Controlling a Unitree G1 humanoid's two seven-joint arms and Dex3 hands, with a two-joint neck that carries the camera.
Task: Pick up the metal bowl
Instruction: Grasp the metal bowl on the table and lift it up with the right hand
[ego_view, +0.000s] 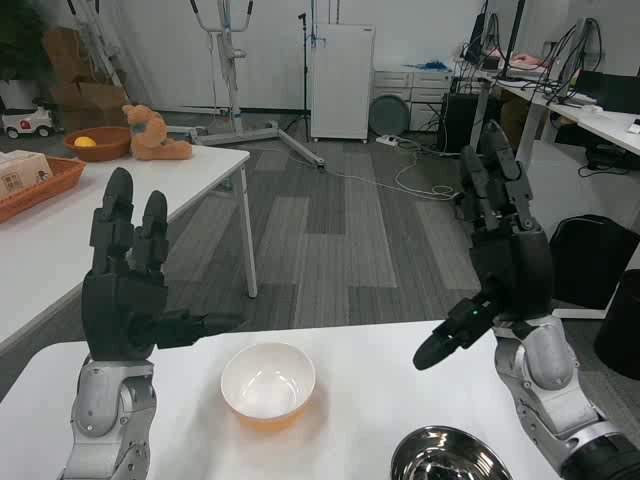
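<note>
metal bowl: right at the near edge of the table, partly cut off by the frame, sitting below the right hand, nobody touching it
white bowl: a bit further in, roughly centre, orange-ish underneath, just sitting there
left hand: raised over the table's left side, fingers up and spread, thumb poking toward the middle, holding nothing
right hand: same deal on the right, up in the air, fingers apart, thumb out, empty
second table: back left, with a wicker basket, a brown bowl and a stuffed toy
way back: white cabinet, desks on the right
</note>
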